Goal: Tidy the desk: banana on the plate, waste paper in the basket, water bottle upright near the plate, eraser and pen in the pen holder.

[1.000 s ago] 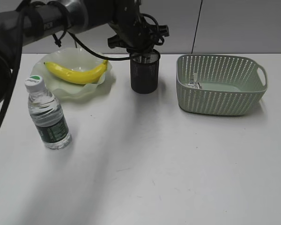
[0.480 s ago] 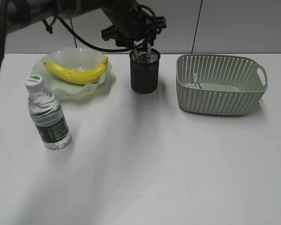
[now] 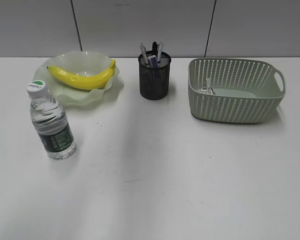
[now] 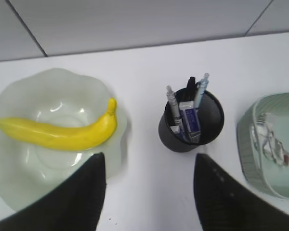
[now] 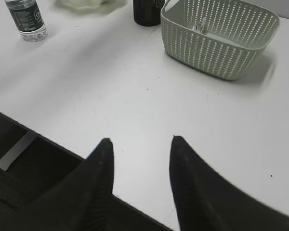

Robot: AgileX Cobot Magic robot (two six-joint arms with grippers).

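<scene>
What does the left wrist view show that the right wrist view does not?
Only the left wrist view shows the banana lying in the plate, and looks down into the pen holder, where pens and an eraser stand. It also shows the open left pincer.

Only the right wrist view shows the water bottle standing upright, the desk's near edge, and the open, empty right pincer.

Both show the basket with the waste paper inside, and part of the pen holder.
</scene>
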